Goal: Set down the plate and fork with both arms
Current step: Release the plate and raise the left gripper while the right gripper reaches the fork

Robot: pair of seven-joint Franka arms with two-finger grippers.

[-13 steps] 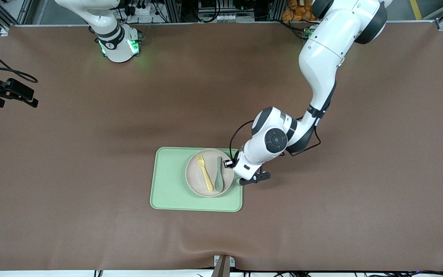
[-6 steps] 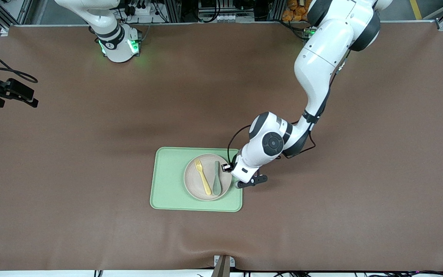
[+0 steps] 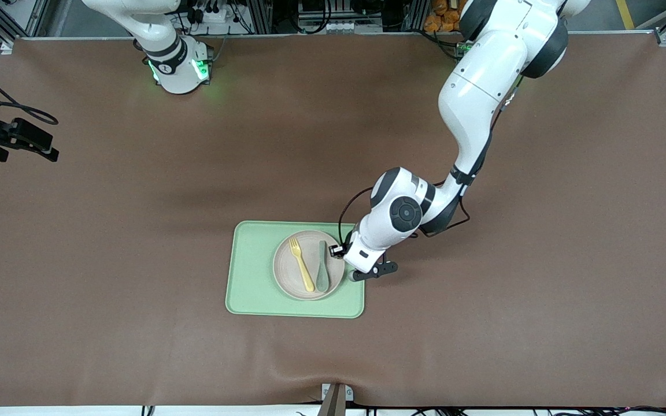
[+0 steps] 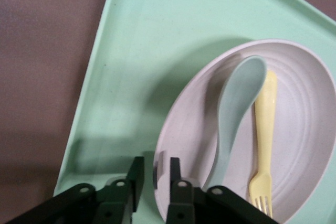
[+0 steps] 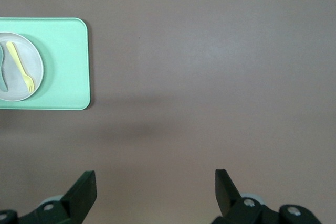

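1. Front view: your left arm (image 3: 472,98) reaches from its base at one o'clock down to the light-green tray (image 3: 252,277), which lies just below the middle of the brown table (image 3: 136,231). The left gripper (image 3: 348,265) meets the plate (image 3: 287,268) at the plate's three-o'clock edge. The plate rests flat on the tray's three-o'clock half. On the plate lies the fork (image 3: 301,266), tines toward eleven o'clock and handle toward five. The green spoon (image 3: 322,268) lies just beside the fork on its three-o'clock side, bowl toward six. The right gripper (image 3: 159,34) waits at the left edge, at ten o'clock.

2. Left wrist view: the two black fingers (image 4: 135,177) straddle the plate's rim, one outside over the tray, one inside over the plate. They stand narrowly parted, with a sliver of tray showing between the outer finger and the rim: released, not clamped. Fork and spoon lie side by side on the plate, touching where the fork's handle meets the spoon's bowl.

3. Right wrist view: the right gripper (image 5: 155,179) hangs over bare table toward the right arm's end, its fingers spread wide with nothing between them. Tray, plate and fork show well apart from it.
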